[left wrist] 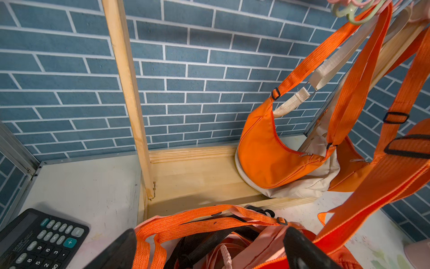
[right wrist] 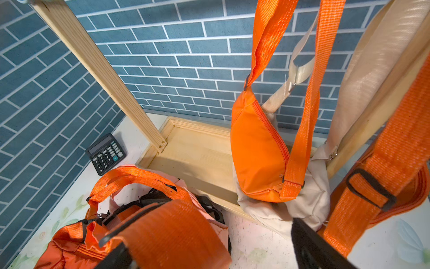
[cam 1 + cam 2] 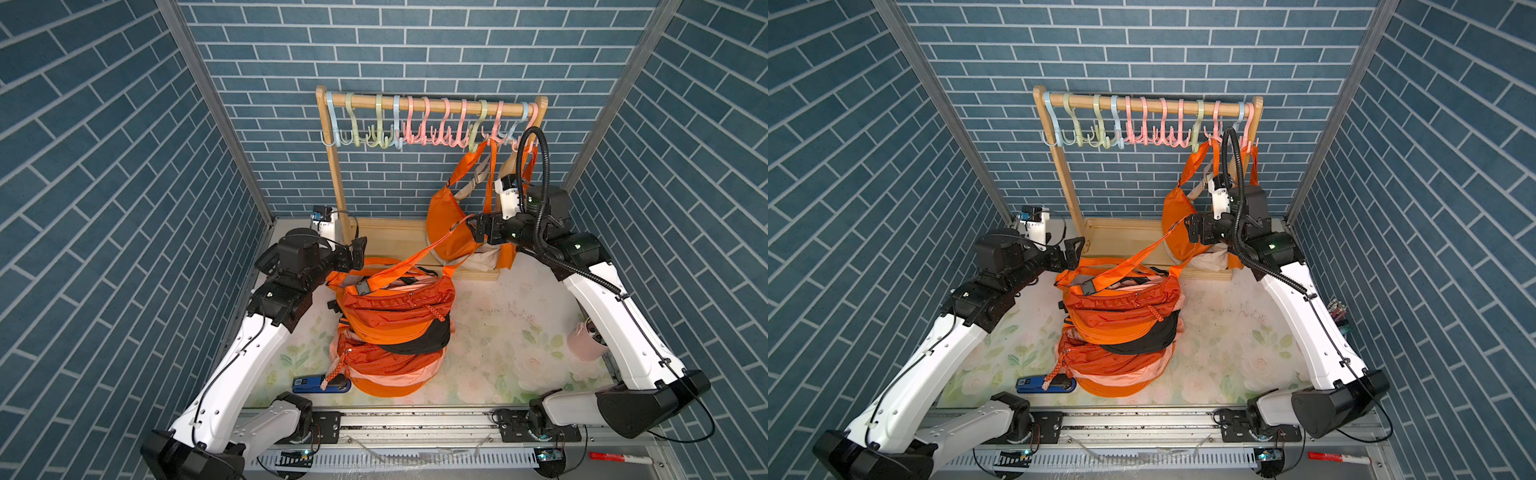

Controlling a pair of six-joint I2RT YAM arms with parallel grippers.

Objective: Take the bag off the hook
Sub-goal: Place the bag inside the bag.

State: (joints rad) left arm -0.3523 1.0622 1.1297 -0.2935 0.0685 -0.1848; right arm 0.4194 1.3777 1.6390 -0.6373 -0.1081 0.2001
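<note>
Orange bag (image 3: 446, 224) hangs on hook (image 3: 474, 143) at rack (image 3: 336, 187) right end; left gripper (image 3: 359, 253) and right gripper (image 3: 473, 227) jaws wide open, nothing clamped, but strap (image 3: 415, 257) draped over right gripper may snag and drag pile (image 3: 390, 332).

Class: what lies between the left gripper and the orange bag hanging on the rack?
In both top views, the rack's wooden base, with an orange strap slanting across it, lies between the left gripper and the hanging orange bag.
</note>
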